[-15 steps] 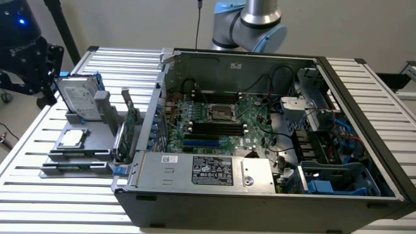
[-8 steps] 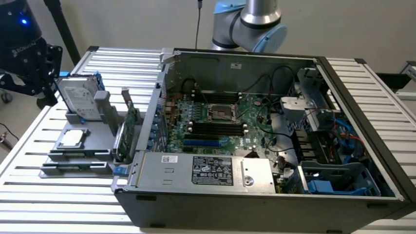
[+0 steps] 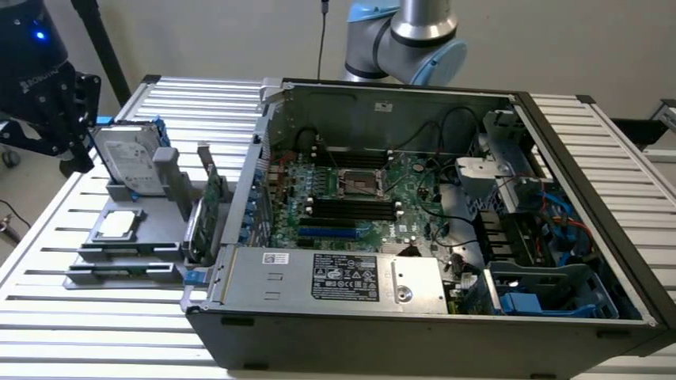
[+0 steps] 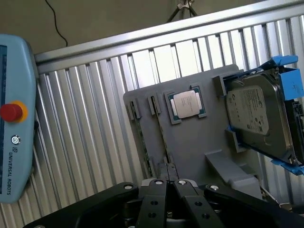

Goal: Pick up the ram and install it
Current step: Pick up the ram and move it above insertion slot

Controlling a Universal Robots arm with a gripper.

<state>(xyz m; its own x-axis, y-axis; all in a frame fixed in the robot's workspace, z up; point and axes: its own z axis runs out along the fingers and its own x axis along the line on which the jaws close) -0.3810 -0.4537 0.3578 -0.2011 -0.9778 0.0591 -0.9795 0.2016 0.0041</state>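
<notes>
So this was early days, the approach bit of the pick. The claw [image 4: 166, 171] was hanging above the gray holder [image 4: 199, 137] that sat on the slatted worktop [image 3: 106, 332], over on the exterior view's left. From the wrist view its fingers looked pressed together with nothing between them.

The ram [image 4: 160, 130] was parked on edge in one of the two narrow grooves of that holder, just a skinny dark line from above. There was a second groove right beside it with what looked like another stick, and I honestly couldn't tell whether one or both were loaded. A processor chip [image 4: 188, 104] lay flat next to the grooves, and the hard drive [image 4: 256, 116] in its blue bracket stood further along the same holder. The tall green expansion card [image 3: 214, 190] stood near the case side of it.

The open PC case [image 3: 423, 336] was just beside the holder, and the black memory slots [image 3: 354, 207] on the board looked free as far as I could see. A teach pendant [image 4: 16, 118] was lying on the worktop too, well apart from the action.

My read: nothing was grabbed and nothing installed. A clean grab here would call for the fingers spread, squared across the stick's thin edge and centred along its length. It would also need to stay clear of the neighbouring groove and the chip.
</notes>
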